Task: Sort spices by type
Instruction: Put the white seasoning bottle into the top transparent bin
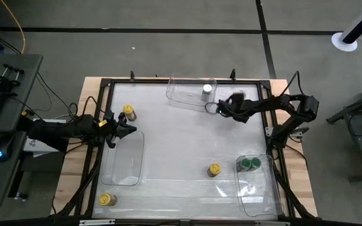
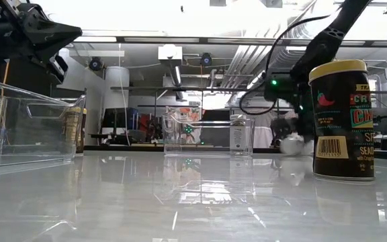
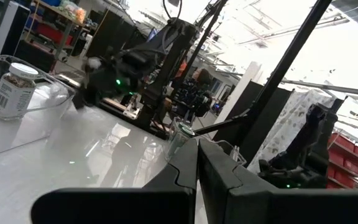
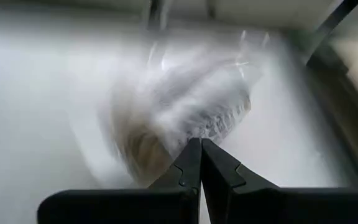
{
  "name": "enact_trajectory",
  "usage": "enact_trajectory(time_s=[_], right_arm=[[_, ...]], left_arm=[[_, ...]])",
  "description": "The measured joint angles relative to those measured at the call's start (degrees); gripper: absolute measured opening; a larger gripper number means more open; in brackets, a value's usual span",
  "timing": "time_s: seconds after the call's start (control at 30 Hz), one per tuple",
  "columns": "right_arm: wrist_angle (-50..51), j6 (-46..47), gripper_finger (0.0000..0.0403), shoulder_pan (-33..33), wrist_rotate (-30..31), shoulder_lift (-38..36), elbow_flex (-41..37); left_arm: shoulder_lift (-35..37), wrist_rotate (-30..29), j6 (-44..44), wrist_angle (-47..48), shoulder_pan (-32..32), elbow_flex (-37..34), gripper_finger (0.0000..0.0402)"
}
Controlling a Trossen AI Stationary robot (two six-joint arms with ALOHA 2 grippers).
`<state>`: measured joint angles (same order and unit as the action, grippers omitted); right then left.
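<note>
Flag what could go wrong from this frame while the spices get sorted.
1. The right end effector is shut at the back bin's corner, with a blurred jar against its tips in its wrist view; it may knock that jar or shove the bin.
2. The left end effector hangs shut over the left bin's rim and could clip it going down.
3. Three yellow-lidded jars stand far apart, so reaches are long.
</note>
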<state>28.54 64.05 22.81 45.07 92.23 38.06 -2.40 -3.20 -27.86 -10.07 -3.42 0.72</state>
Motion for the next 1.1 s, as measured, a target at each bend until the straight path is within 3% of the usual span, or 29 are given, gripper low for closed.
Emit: enact_trajectory(time_s=[0.27, 0.5, 0.67, 0.8, 0.93, 1.1], right_arm=[[4.0, -1.2, 0.0, -8.8, -7.1, -2.1, -0.2], [7.7, -3.0, 0.0, -12.1, -5.4, -11.8, 0.5], [8.6, -21.0, 0.0, -8.9, -7.7, -21.4, 3.3], [7.6, -38.8, 0.0006, -1.9, -18.2, -24.8, 7.9], [9.6, -51.5, 0.0052, 5.5, -26.4, -22.3, 12.9], [16.1, -59.0, 0.0163, 11.4, -33.0, -14.3, 19.8]], left_arm=[[-0.1, 0.0, 0.0, 0.0, 0.0, 0.0, 0.0001], [0.0, 0.0, 0.0, 0.0, 0.0, 0.0, 0.0001], [0.0, 0.0, 0.0, 0.0, 0.0, 0.0, 0.0001], [0.0, 0.0, 0.0, 0.0, 0.0, 0.0, 0.0001], [0.0, 0.0, 0.0, 0.0, 0.0, 0.0, 0.0001], [0.0, 0.0, 0.0, 0.0, 0.0, 0.0, 0.0001]])
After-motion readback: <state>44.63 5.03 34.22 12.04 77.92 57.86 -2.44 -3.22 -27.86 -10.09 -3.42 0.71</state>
